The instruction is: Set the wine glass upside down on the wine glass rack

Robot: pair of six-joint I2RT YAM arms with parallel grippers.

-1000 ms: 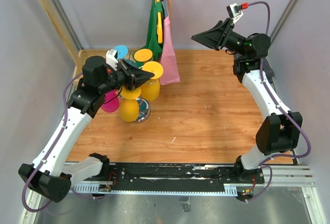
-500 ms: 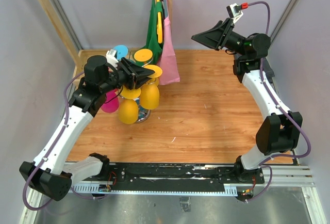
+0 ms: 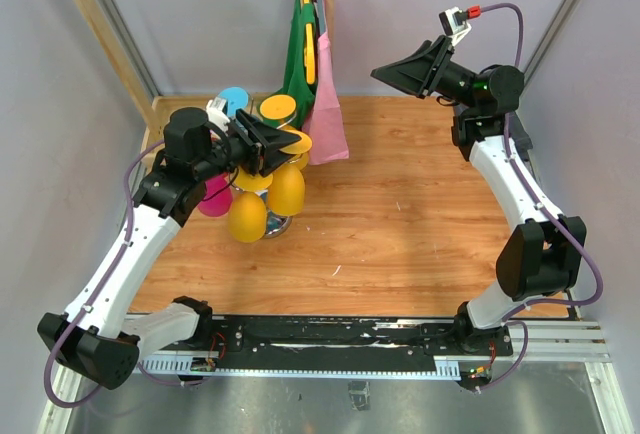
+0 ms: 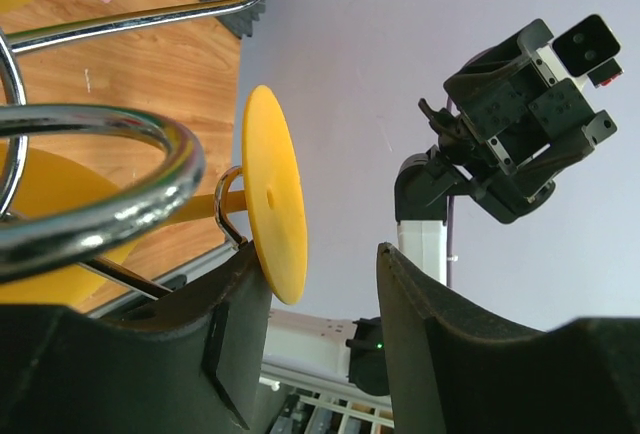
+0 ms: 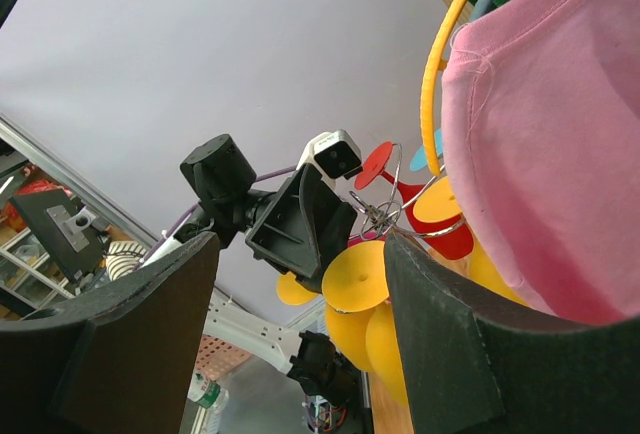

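Across the wooden bench point(image 3: 420, 224) the two arms sit far apart in their work, and it's the left one in the thick of it. The left hand point(image 3: 280, 146) is right up against the wine glass rack point(image 3: 275, 222), while the right hand point(image 3: 385, 72) hangs high, fingers spread wide on nothing, well away on the far side of the pink cloth point(image 3: 328, 124). So the left hand is the nearer by a long way. Now the yellow wine glass point(image 3: 287, 191): it hangs bowl down from the rack just under the left hand's fingertips, with its flat foot uppermost. From the left wrist camera the foot shows as a disc turned edge-on between the spread fingers, much closer to one finger than the other. I can't tell whether the rim brushes that finger. The stem runs straight away from the disc, across the line of the fingers, through a small chrome hook point(image 4: 228, 216). The left hand's fingers stand apart with a clear gap, pinching nothing, so by my reading the glass is carried by the rack and the placing is all but done. The likely next move is a straight pull back along the fingers' own line. The risk is clipping that near disc edge and lifting the stem off its hook.
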